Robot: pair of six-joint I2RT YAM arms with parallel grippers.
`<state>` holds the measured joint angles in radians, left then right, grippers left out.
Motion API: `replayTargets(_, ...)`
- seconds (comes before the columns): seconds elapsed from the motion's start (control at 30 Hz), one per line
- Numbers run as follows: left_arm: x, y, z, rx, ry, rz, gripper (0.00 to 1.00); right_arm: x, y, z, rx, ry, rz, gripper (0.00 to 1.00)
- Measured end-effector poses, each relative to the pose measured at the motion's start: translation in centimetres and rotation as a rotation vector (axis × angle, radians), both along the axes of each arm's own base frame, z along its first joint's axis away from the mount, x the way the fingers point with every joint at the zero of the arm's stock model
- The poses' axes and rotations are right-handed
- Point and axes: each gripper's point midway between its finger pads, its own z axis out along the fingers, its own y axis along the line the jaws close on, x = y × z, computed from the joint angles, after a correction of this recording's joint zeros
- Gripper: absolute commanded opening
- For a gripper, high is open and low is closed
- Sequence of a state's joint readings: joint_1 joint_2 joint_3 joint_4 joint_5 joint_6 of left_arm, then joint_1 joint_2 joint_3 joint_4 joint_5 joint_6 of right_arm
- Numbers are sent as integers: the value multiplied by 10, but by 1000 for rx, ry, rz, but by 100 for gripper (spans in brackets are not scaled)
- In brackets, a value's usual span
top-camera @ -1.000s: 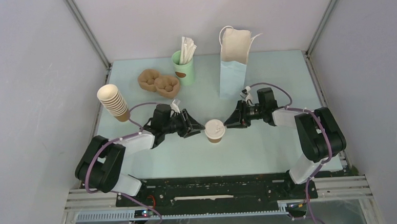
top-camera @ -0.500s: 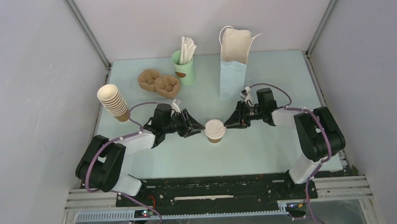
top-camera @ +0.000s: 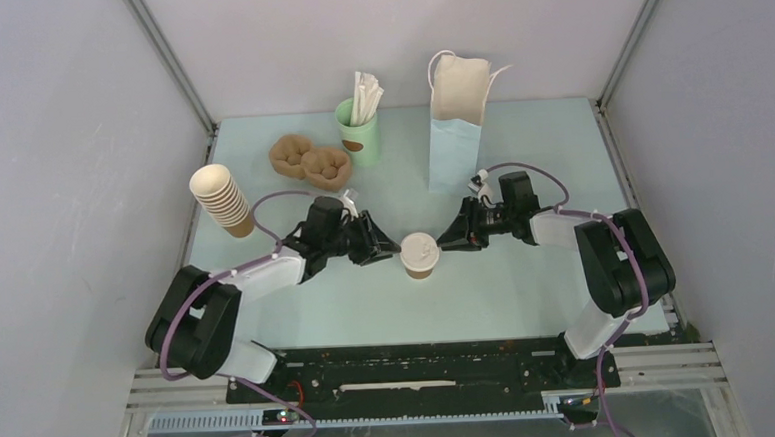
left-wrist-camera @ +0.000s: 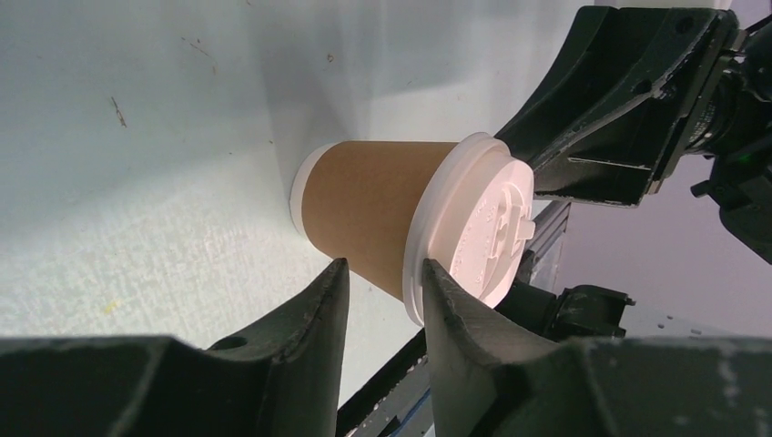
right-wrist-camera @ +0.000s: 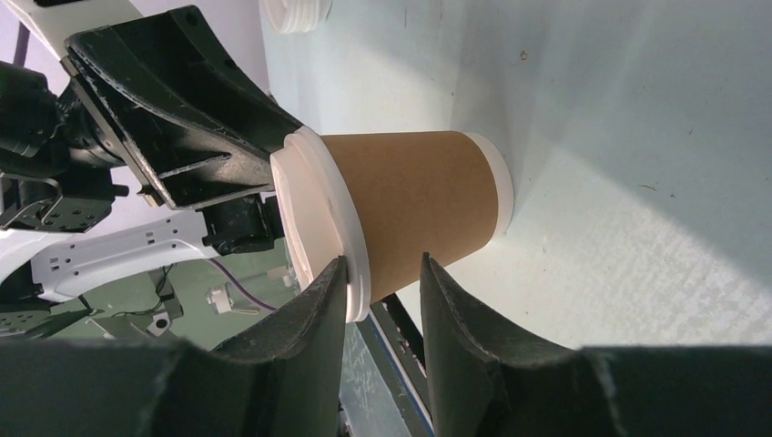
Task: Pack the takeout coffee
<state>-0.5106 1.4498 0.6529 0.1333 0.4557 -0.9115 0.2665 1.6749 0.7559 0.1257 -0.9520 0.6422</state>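
Left gripper (top-camera: pixel 389 250) and right gripper (top-camera: pixel 444 244), jaws narrowly parted and empty, flanking the upright takeout coffee (top-camera: pixel 419 254) on the table (top-camera: pixel 528 291) (contact not discernible), seemingly to brace it from both sides for lifting into the paper bag (top-camera: pixel 456 125) behind

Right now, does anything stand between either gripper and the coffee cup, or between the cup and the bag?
Nothing visible. The left gripper and right gripper flank the takeout coffee closely. The table between it and the open bag is bare; the right arm's wrist lies just beside that line.
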Motion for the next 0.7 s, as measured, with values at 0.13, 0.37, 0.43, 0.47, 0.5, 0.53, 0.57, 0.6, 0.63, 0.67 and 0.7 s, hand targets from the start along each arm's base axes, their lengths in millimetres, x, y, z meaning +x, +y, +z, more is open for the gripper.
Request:
replayTargets(0.13,0,1,0,35,-15,3,40,0,1,1,-18,-2,-7,43)
replayTargets(0.37,-1,5,3,85,-49,5,45,5,5,5,-44,-32,-9,50)
replayTargets(0.43,-1,6,4,102,-46,-1,46,8,5,6,-53,-40,-15,52)
replayTargets(0.47,-1,6,3,107,-41,-1,46,9,5,5,-57,-41,-19,53)
replayTargets(0.5,-1,6,3,110,-36,-2,46,9,5,5,-59,-39,-21,54)
replayTargets(0.53,-1,6,3,111,-33,-2,46,9,5,5,-63,-36,-24,54)
replayTargets(0.57,-1,6,3,113,-31,-2,46,10,4,5,-65,-35,-27,54)
replayTargets(0.6,-1,6,3,114,-28,-3,47,10,4,5,-66,-34,-29,55)
replayTargets(0.63,-2,6,3,114,-27,-3,48,11,3,5,-66,-30,-33,55)
replayTargets(0.67,-2,6,3,113,-26,-5,50,11,3,5,-65,-27,-35,56)
replayTargets(0.7,-2,6,3,112,-25,-6,50,12,2,6,-63,-25,-39,56)
